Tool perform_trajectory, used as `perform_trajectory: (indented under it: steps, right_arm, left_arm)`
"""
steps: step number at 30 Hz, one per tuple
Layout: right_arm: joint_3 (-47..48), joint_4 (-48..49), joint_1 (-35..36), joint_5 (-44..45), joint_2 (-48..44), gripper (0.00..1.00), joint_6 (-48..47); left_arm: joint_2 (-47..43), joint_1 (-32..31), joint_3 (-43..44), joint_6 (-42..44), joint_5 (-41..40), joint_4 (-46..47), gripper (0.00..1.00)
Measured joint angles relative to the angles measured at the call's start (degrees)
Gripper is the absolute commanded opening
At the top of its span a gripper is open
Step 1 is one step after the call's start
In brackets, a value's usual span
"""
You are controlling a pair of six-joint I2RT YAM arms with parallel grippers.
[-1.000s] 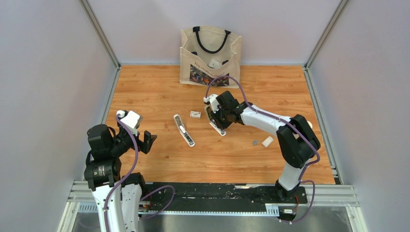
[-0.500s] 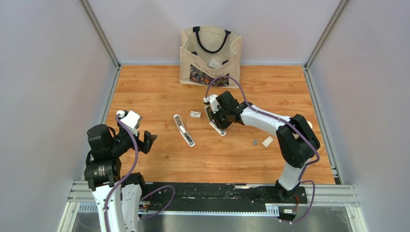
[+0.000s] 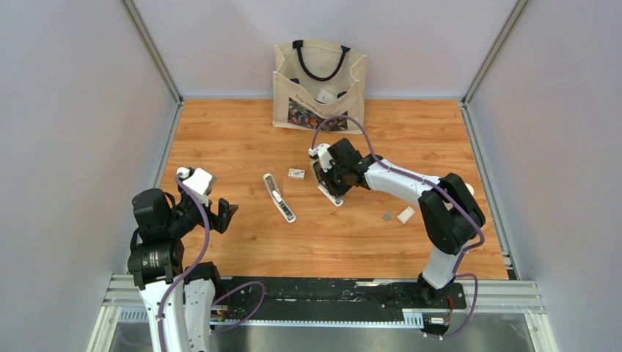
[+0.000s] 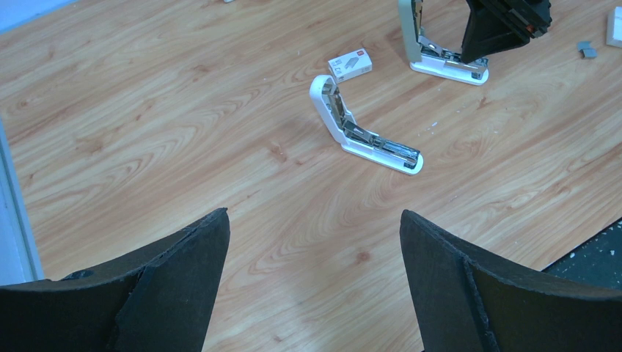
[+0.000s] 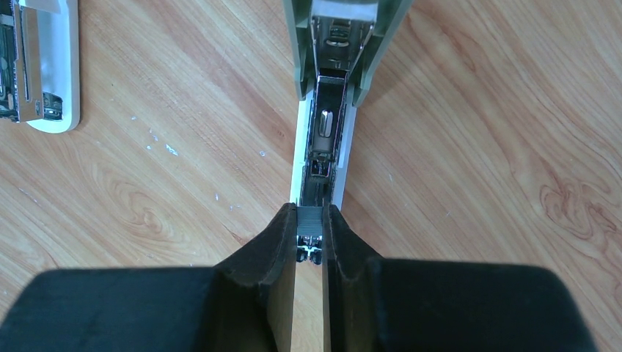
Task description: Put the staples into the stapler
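Wood-grain counter fills the pale-walled cell. The staples, a short grey strip, are pinched between the right jaws, which are closed narrow on them. Directly beneath the strip lies the stapler, hinged wide open, with its green lid tipped up at the far end and its white base flat on the wood. In the wrist view the strip sits over the stapler's front end. Its long axis runs the same way as the open metal channel, which stretches straight away from the jaws toward the hinge. Whether the strip already touches the channel I cannot tell. I judge that the coming move turns on that alignment: lower the strip and slide it along the channel, with no turning needed. A second white stapler lies open just left of the stapler, with a small staple box close by on the same side. Well left of the stapler, the left jaws stand wide and hold nothing, so the right arm is plainly the nearer.
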Motion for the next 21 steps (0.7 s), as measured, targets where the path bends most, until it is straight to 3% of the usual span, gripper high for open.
perform_trajectory:
  steps: [21]
  right_arm:
    - [0.00, 0.00, 0.00, -0.04, 0.72, 0.11, -0.07]
  left_arm:
    - [-0.22, 0.02, -0.37, 0.02, 0.02, 0.04, 0.93]
